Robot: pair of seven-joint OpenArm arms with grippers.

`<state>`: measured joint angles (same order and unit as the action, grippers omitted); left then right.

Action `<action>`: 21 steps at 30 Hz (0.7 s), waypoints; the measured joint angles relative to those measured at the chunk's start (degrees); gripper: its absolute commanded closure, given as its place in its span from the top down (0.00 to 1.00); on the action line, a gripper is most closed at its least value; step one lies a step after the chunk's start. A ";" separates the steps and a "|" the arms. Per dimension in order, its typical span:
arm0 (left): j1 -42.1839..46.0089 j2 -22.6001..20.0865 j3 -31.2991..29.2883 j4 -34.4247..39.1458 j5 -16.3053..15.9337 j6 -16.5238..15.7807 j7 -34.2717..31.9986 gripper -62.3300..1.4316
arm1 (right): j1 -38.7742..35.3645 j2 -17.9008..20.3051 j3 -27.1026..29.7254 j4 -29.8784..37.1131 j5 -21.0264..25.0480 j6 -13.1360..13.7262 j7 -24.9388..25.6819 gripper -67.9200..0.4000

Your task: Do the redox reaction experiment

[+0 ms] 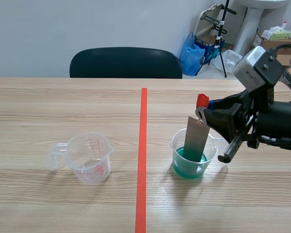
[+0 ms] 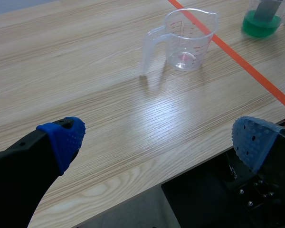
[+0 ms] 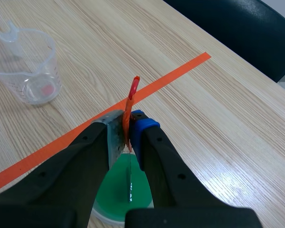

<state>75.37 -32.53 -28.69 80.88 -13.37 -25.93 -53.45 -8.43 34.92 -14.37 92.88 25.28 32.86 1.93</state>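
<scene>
Light wood-grain table as usual, with the orange tape line running straight away from me down the middle. Across the table there's a black chair pushed up to the far edge, with a plain pale wall behind it. The back right corner of the room has some clutter: a blue bag, a black stand and some cardboard boxes.

On my side of things, the right gripper is clamped tight on a red holder with a grey metal strip hanging from it, and a little red tab pokes up out from between the pads. The strip hangs tilted, with its lower end down in the green liquid. That liquid sits in a clear plastic cup just right of the tape. From the right wrist camera I'm looking straight down the strip's thin edge into the green.

The left gripper has its fingers wide apart and nothing between them, and it hangs over the near edge of the table. Ahead of it stands an empty clear measuring cup with red markings, upright, on the left side of the tape and well apart from the green cup.
</scene>
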 measured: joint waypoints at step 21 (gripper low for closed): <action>0.00 0.00 0.00 0.00 -0.04 0.00 0.00 1.00 | -0.07 6.25 1.62 5.49 10.16 0.00 -2.45 0.01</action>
<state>75.37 -32.53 -28.69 80.88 -13.41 -25.93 -53.45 -8.49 41.17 -12.75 98.37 35.44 32.86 -0.51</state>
